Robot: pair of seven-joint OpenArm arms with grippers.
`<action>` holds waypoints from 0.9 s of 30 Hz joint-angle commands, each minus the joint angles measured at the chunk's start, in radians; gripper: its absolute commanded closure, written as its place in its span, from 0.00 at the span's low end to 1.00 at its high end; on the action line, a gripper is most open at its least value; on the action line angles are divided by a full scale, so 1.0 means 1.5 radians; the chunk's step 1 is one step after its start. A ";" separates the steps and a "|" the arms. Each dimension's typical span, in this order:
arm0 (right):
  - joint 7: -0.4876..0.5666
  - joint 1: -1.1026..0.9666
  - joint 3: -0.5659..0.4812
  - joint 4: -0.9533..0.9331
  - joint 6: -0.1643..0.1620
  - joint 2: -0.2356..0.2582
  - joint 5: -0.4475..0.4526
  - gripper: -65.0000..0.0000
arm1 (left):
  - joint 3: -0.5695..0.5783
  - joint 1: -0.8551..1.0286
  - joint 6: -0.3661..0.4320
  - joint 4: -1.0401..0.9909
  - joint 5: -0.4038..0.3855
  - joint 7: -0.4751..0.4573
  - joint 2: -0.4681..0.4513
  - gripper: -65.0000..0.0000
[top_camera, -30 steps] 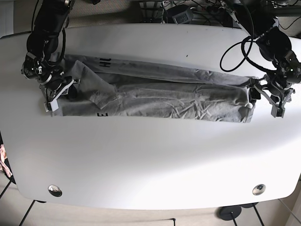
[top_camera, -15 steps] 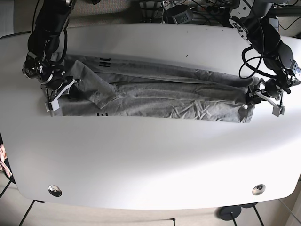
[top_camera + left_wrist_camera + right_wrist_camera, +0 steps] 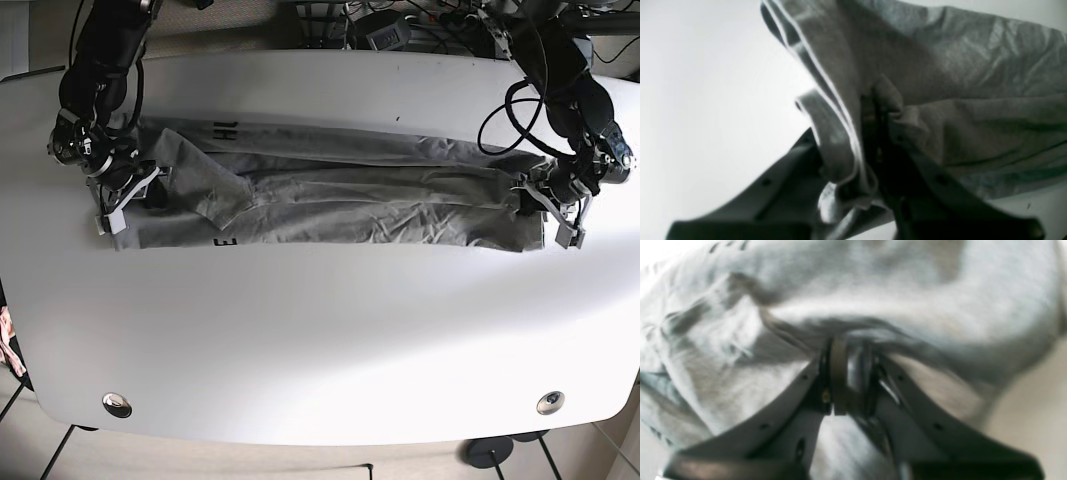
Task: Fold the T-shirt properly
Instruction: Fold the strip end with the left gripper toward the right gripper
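Observation:
A grey T-shirt [image 3: 340,195] lies folded lengthwise into a long band across the far half of the white table [image 3: 320,340]. My left gripper [image 3: 545,205] is at the band's right end, shut on the shirt's edge; the left wrist view shows the hem [image 3: 840,140] bunched between its fingers [image 3: 927,173]. My right gripper [image 3: 125,205] is at the band's left end, shut on the cloth there. In the right wrist view grey fabric [image 3: 873,296] drapes over the closed fingers [image 3: 840,373].
Cables and dark equipment [image 3: 390,25] sit behind the table's far edge. Two round metal inserts [image 3: 117,403] [image 3: 549,402] are near the table's front corners.
My left gripper has moved left and slightly toward the back, with the shirt's right end in it, and the band is about as long as before. The right gripper has barely moved.

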 commanded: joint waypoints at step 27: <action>0.012 0.007 0.003 0.014 0.003 0.009 0.013 0.89 | 0.468 -0.006 0.142 0.161 -0.012 -0.025 0.213 0.96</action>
